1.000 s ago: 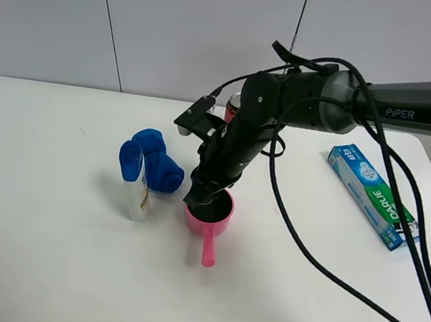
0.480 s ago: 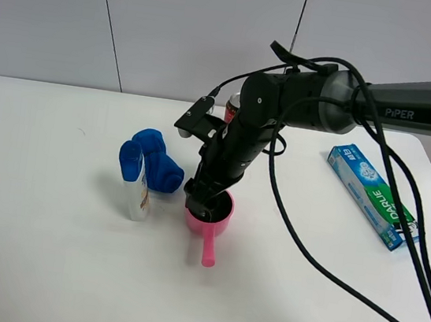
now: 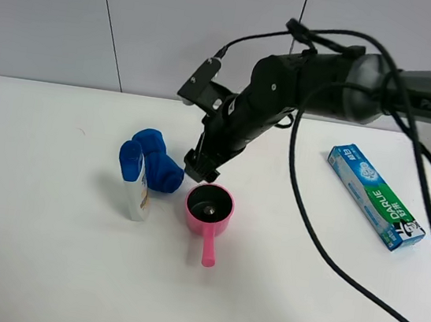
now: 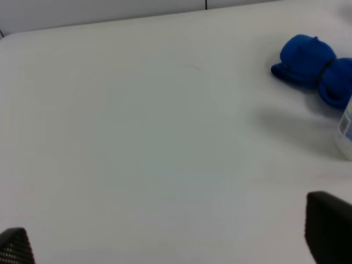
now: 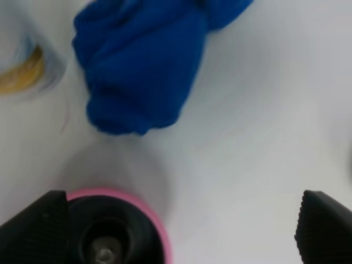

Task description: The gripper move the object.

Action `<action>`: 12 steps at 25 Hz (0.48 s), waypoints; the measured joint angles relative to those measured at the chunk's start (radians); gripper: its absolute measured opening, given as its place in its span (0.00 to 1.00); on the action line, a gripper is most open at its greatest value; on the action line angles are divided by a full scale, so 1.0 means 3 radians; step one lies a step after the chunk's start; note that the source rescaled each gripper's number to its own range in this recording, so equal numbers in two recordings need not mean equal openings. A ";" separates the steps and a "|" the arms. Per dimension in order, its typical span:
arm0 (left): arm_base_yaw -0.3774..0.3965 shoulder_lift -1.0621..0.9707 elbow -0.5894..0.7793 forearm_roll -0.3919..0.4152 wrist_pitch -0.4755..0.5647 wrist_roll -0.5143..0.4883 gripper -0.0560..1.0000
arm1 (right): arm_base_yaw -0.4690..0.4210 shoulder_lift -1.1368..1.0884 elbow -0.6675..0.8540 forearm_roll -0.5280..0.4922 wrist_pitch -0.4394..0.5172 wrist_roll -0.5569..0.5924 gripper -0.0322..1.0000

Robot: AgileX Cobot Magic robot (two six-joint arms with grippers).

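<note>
The object, a tiny dark grey metallic capsule, lies inside the pink pot on the white table. It also shows in the right wrist view at the bottom of the pot. My right gripper hangs just above and behind the pot's far-left rim, open and empty; its fingertips stand wide apart in the right wrist view. My left gripper is open and empty over bare table, and it is out of the exterior view.
A blue cloth lies left of the pot, with a white bottle standing in front of it. A toothpaste box lies at the right. Black cables trail from the right arm across the right side.
My right gripper has risen out of the pink pot and moved up and back. The capsule now shows lying alone in the pot.
</note>
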 joint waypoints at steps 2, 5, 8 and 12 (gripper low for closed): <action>0.0000 0.0000 0.0000 0.0000 0.0000 0.0000 1.00 | 0.0000 -0.0250 0.0000 -0.0017 0.0017 0.0010 0.75; 0.0000 0.0000 0.0000 0.0000 0.0000 0.0000 1.00 | 0.0000 -0.0651 0.0000 -0.0065 0.0117 0.0012 0.75; 0.0000 0.0000 0.0000 0.0000 0.0000 0.0000 1.00 | -0.0046 -0.1029 0.0000 -0.0086 0.0269 0.0065 0.75; 0.0000 0.0000 0.0000 0.0000 0.0000 0.0000 1.00 | -0.0269 -0.1472 0.0167 -0.0241 0.0315 0.0309 0.75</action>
